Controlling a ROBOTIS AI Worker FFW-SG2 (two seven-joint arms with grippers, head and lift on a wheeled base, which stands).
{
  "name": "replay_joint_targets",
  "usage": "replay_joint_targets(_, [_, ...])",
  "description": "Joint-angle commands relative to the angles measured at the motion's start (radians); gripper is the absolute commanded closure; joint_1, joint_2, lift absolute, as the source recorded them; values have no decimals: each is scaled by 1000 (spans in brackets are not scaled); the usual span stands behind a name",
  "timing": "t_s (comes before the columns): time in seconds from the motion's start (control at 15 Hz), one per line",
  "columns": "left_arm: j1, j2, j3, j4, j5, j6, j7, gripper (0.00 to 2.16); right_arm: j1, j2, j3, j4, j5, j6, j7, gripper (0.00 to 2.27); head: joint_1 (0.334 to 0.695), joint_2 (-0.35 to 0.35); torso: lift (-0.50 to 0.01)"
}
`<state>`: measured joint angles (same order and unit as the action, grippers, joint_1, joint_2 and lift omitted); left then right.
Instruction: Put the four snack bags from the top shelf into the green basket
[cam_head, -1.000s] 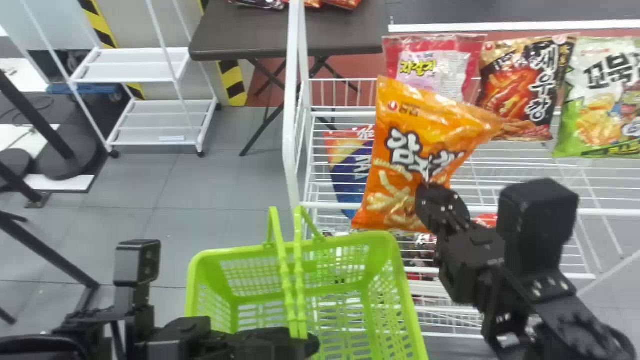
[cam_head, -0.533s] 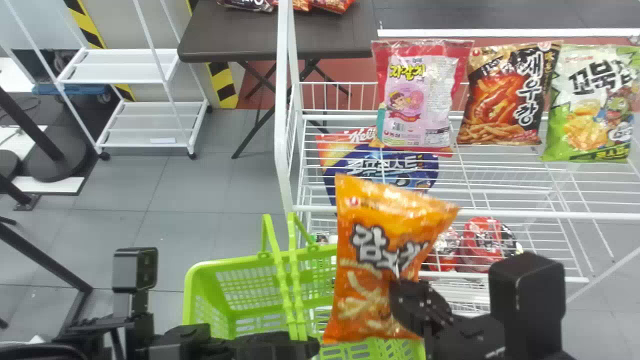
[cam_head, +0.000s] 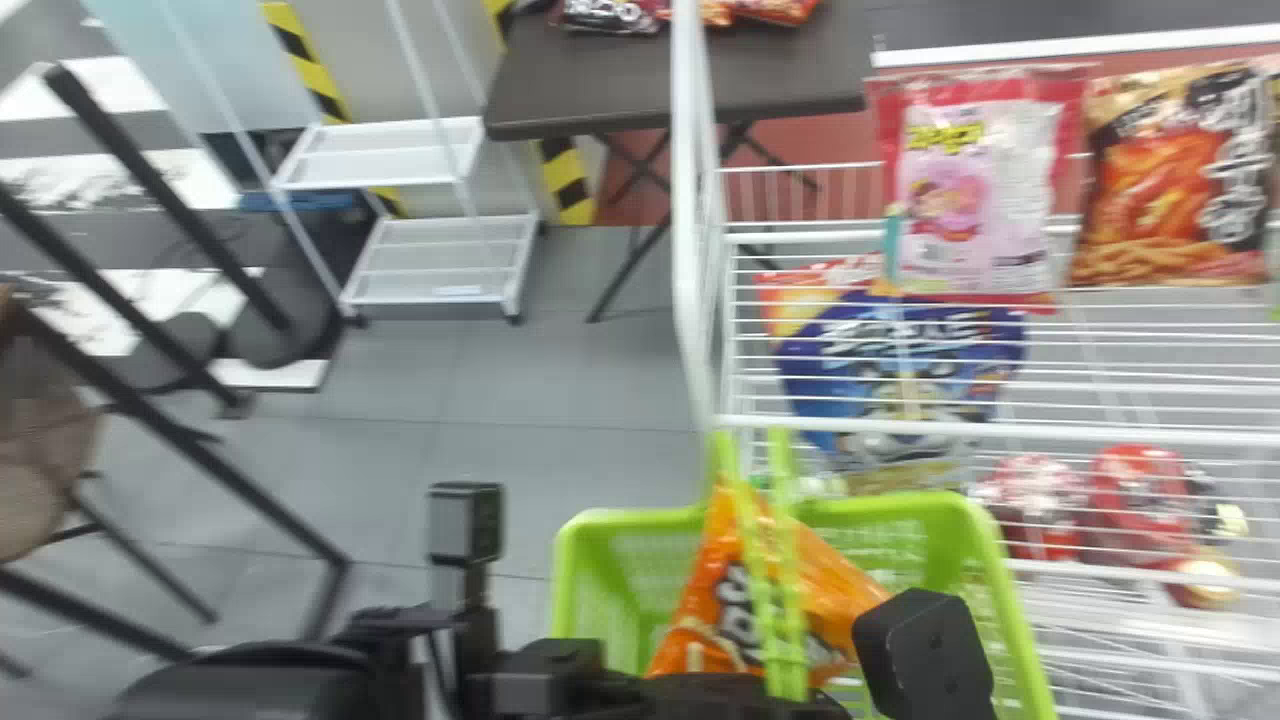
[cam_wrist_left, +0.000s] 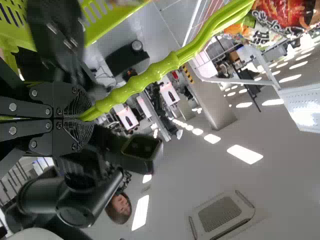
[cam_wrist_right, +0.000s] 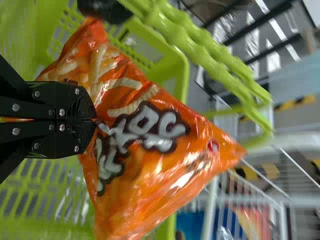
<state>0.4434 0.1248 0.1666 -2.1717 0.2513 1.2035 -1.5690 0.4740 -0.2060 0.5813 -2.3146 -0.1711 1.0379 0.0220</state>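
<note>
Right claw (cam_wrist_right: 94, 120): you pinched the orange bag (cam_wrist_right: 145, 125), unreleased, at the green basket (cam_head: 625, 522) mouth.
Left claw (cam_wrist_left: 89, 120): pinched the handles (cam_wrist_left: 140, 82).
Top shelf (cam_head: 1100, 433): pink bag (cam_head: 975, 190), brown bag (cam_head: 1165, 190) awaited you.

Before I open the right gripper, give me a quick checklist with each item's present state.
1. Right gripper closed on the orange bag: ok.
2. Left gripper holding the basket handles: ok.
3. Orange bag over the green basket: ok.
4. Bag resting on the basket's floor: cannot tell.
5. Bag free of the handles: cannot tell.
6. All four bags basketed: not ok, pink bag and brown bag are on the shelf.
</note>
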Motion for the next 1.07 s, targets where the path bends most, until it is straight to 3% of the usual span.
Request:
replay_joint_targets(0.0, [1, -1, -10, -13, 0, 5, -12, 2148, -129, 11, 106, 126, -27, 38, -22, 2111, 695, 324, -5])
replay_joint_targets(0.07, [1, -1, -12, -17, 2, 5, -12, 2148, -170, 13, 121, 162, -53, 75, -22, 1534, 695, 350, -5])
replay_joint_targets(0.13, [6, -2, -13, -20, 2, 8, -12, 2148, -181, 11, 117, 170, -65, 78, -20, 414, 695, 350, -5])
replay_joint_targets(0.2, [8, -1, -12, -20, 2, 5, -12, 2148, -176, 7, 103, 158, -65, 75, -20, -2, 695, 350, -5])
replay_joint_targets(0.53, [21, -1, -4, -34, 2, 5, -12, 2148, -17, -69, -129, -128, -70, 118, 50, 39, 695, 350, -5])
replay_joint_targets(0.73, [37, 1, 14, -42, 6, 5, -12, 2148, 71, -56, -388, -275, -93, 201, 133, 46, 695, 206, -5])
replay_joint_targets(0.87, [49, 1, 25, -48, 11, 5, -12, 2148, 40, -4, -574, -284, -159, 192, 150, 46, 695, 89, -5])
replay_joint_targets(1.0, [60, 2, 30, -54, 13, 5, -12, 2148, -75, 34, -640, -232, -140, 161, 148, 46, 695, -72, -5])
